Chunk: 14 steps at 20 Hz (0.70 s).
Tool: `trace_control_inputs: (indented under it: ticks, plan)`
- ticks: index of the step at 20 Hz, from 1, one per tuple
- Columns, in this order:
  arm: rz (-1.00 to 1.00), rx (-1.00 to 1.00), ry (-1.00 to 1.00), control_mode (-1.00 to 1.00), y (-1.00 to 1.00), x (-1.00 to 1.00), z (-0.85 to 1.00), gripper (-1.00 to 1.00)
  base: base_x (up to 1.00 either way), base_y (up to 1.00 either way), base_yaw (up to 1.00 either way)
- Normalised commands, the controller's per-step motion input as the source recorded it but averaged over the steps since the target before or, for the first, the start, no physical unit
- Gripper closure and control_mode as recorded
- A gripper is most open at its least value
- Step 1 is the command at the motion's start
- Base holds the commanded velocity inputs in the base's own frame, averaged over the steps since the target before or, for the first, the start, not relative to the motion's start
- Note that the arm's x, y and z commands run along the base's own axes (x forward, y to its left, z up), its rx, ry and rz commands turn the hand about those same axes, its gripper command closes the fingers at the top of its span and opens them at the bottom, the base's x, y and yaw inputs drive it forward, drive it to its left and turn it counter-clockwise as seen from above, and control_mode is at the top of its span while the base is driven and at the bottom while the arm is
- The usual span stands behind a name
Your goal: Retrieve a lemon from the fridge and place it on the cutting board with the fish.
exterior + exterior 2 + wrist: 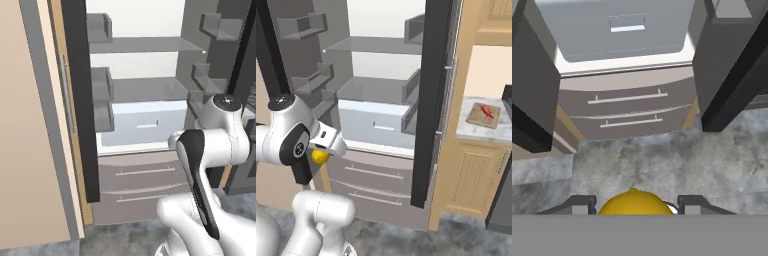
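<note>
The fridge (145,95) stands open, both doors swung out, bare glass shelves and a pale crisper drawer inside. My gripper (634,206) is shut on the lemon (635,204), which sits yellow between the two fingertips and points down at the floor in front of the fridge's lower drawers. The lemon (319,156) also peeks out under the white hand in the right base view. Far right, the brown cutting board (484,115) lies on the marble counter with the reddish fish (486,110) on it.
The fridge's black-edged left door (80,100) and right door (431,100) flank the arm closely. Tan cabinets (471,175) sit under the counter (476,132). The floor (662,165) is grey stone. A dark appliance edge (507,95) borders the counter's right.
</note>
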Motion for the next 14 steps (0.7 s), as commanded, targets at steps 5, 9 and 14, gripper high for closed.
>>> trace_control_inputs:
  ticks: [5, 9, 14]
  plan:
    - [0.0, 0.0, 0.0, 1.0, 0.0, 0.0, 0.0, 1.0, -0.3, -0.9, 0.0]
    - [0.0, 0.0, 0.0, 1.0, 0.0, 0.0, 0.0, 1.0, -0.37, -1.0, 0.0]
    - [0.0, 0.0, 0.0, 1.0, 0.0, 0.0, 0.0, 1.0, -0.36, -0.97, -0.02]
